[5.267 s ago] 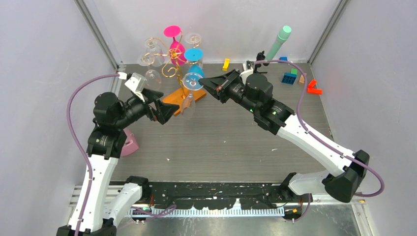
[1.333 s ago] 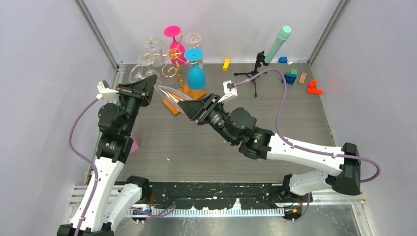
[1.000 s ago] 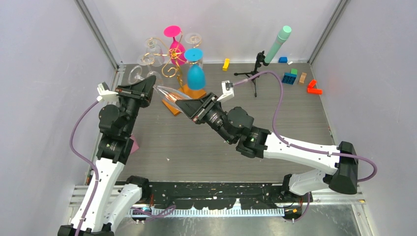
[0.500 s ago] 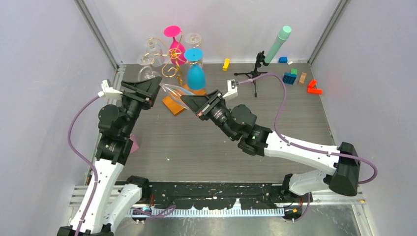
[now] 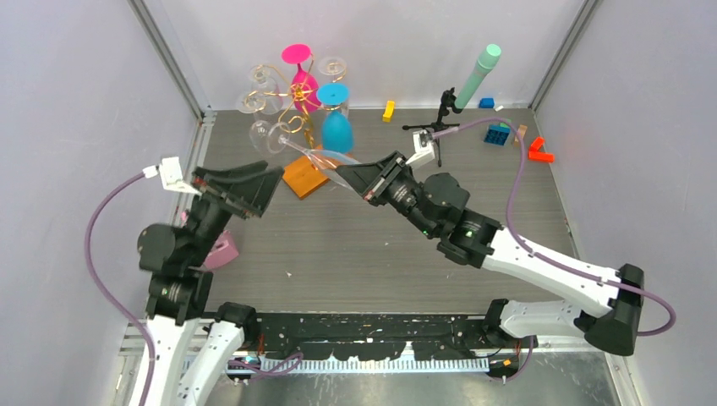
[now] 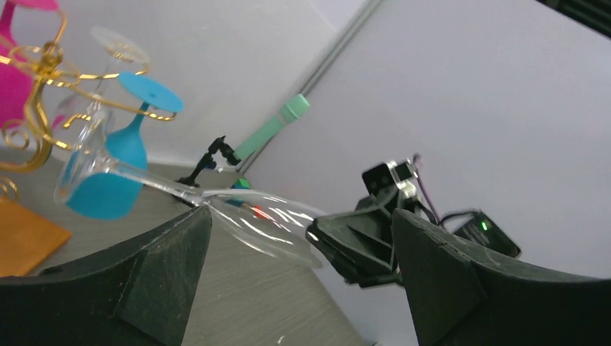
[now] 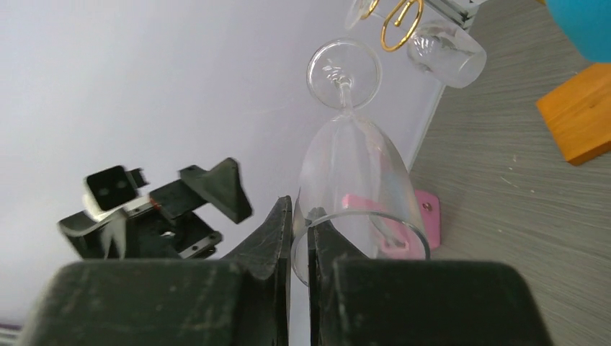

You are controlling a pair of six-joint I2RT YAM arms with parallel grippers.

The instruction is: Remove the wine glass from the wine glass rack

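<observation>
"What's over by the left edge?"
"The left gripper (image 5: 269, 191), its fingers spread wide and nothing between them."
"Where's the wine glass (image 5: 324, 161)?"
"It's tilted in the air, with its foot beside the wine glass rack (image 5: 292, 91) near the far-left corner. The right gripper (image 5: 348, 172) is pinched tight on its rim."

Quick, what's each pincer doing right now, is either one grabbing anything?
Left pincer: open, holding nothing.
Right pincer: closed on the rim of the clear wine glass.
</observation>
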